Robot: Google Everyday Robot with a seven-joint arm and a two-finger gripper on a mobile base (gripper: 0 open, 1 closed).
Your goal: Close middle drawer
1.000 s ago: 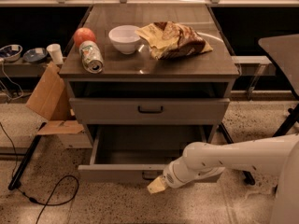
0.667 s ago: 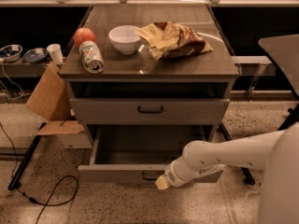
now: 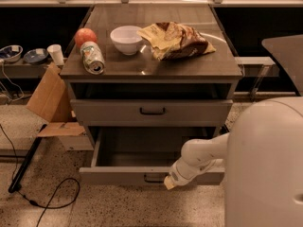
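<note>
- The middle drawer (image 3: 118, 175) is low in the cabinet and pulled out toward the camera.
- Its long side runs left to right. Its flat front and small dark handle (image 3: 154, 178) face the camera.
- Inside the drawer only its grey floor shows.
- The top drawer (image 3: 152, 111) above it is pushed in.
- The gripper (image 3: 169, 181) is right at the drawer's front, just to the right of the handle. I cannot tell if it is spread or pressed together, or if it touches the front.
- The white arm (image 3: 203, 152) reaches in from the right.
- On the cabinet top (image 3: 189, 65) sit a white bowl (image 3: 126, 39), a red fruit (image 3: 85, 35), a can (image 3: 93, 58) lying on its side and a crinkly bag (image 3: 177, 40). I cannot see what is in the bowl.
- Since a second ago the gripper has moved a little right and down, closer to the drawer front. The drawer is still out about as far. The robot's white body now fills more of the right corner.
</note>
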